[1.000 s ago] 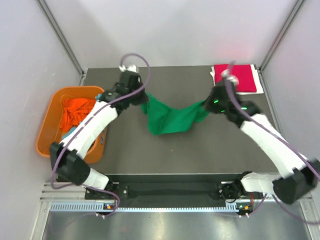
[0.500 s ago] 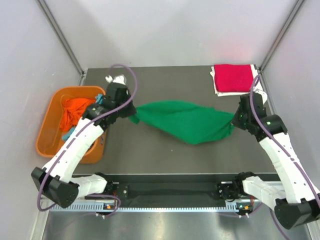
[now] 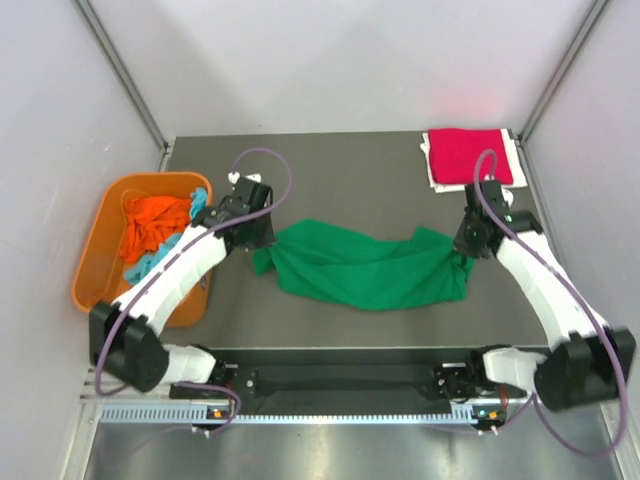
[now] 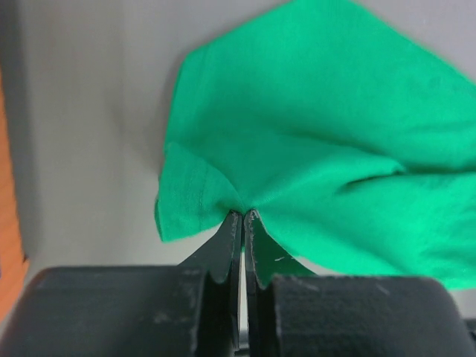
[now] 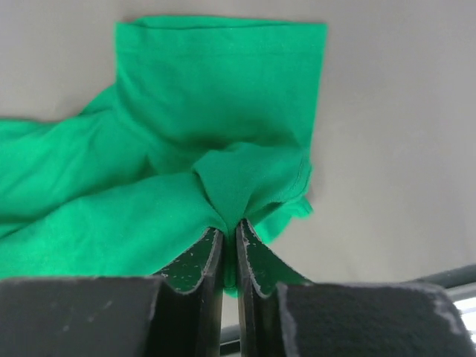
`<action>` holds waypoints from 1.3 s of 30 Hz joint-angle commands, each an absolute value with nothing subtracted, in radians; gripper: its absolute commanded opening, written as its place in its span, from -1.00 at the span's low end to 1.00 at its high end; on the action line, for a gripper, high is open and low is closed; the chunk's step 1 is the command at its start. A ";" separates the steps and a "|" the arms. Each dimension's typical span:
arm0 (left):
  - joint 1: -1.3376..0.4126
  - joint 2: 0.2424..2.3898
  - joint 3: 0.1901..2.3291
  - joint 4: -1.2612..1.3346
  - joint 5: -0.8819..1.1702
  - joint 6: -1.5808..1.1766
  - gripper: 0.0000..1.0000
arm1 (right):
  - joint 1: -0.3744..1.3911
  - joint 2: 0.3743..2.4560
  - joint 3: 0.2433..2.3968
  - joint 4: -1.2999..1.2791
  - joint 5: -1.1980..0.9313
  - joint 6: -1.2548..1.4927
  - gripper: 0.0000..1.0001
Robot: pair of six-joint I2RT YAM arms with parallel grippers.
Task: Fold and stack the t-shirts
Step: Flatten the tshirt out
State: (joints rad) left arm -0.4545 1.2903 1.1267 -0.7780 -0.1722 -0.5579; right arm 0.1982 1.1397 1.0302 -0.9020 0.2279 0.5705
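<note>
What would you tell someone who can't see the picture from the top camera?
Two robot arms pinch the ends of a green t-shirt stretched across a dark table, left gripper and right gripper shut on it. A folded red t-shirt sits far right; an orange tub at left holds more clothes.

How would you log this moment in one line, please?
green t-shirt: rumpled on table; left gripper: jaws pinching it; right gripper: jaws pinching it

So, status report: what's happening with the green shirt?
Left end effector shut on one end of green shirt, right end effector on the other. Shirt rumpled on table. Red shirt, orange tub off to the sides.
</note>
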 commanded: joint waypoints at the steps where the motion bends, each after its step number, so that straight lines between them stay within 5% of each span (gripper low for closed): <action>1: -0.394 1.408 1.221 -0.647 -0.127 -0.526 -1.00 | 0.134 1.291 1.123 -0.767 0.157 0.539 -0.82; 3: -0.333 1.521 1.299 -0.634 -0.066 -0.517 -1.00 | 0.115 1.397 1.199 -0.714 0.134 0.511 -0.54; 6: -0.284 1.664 1.434 -0.661 -0.075 -0.492 -0.96 | 0.088 1.530 1.322 -0.670 0.120 0.489 -0.43; 11: -0.267 1.766 1.652 -0.788 -0.143 -0.439 -0.10 | 0.081 1.591 1.424 -0.739 0.081 0.500 -0.10; 14: -0.279 1.697 1.609 -0.766 -0.144 -0.399 -0.04 | 0.077 1.520 1.323 -0.764 0.063 0.541 0.02; 26: -0.393 1.384 1.004 -0.605 0.055 -0.448 -0.07 | 0.072 1.188 0.833 -0.838 -0.006 0.758 -0.01; 39: -0.406 1.473 0.896 -0.390 0.244 -0.529 0.12 | 0.074 1.131 0.608 -0.643 0.072 0.821 -0.01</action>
